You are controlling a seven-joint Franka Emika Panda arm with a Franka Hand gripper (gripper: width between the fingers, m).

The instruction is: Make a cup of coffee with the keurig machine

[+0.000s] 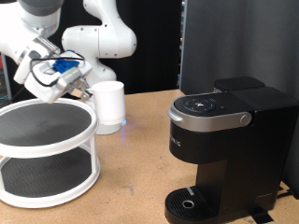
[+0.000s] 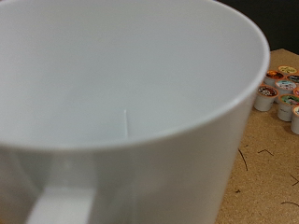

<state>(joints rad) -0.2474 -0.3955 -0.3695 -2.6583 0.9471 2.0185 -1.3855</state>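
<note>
The cup (image 1: 110, 105), a plain white mug, is held upright above the wooden table between the rack and the keurig machine. It fills the wrist view (image 2: 131, 84), empty inside, with its handle (image 2: 58, 201) turned towards the camera. My gripper (image 1: 84, 92) holds the cup by its handle on the exterior view's left, close to its rim. No fingers show in the wrist view. The keurig machine (image 1: 224, 140), black with a silver-grey lid handle, stands at the exterior view's right with its lid down and its drip tray (image 1: 192, 203) bare.
A white two-tier round rack (image 1: 47, 149) with dark mesh shelves stands at the exterior view's left, just under the arm. Several foil-topped coffee pods (image 2: 285, 93) lie on the table beyond the cup in the wrist view. A black panel stands behind the machine.
</note>
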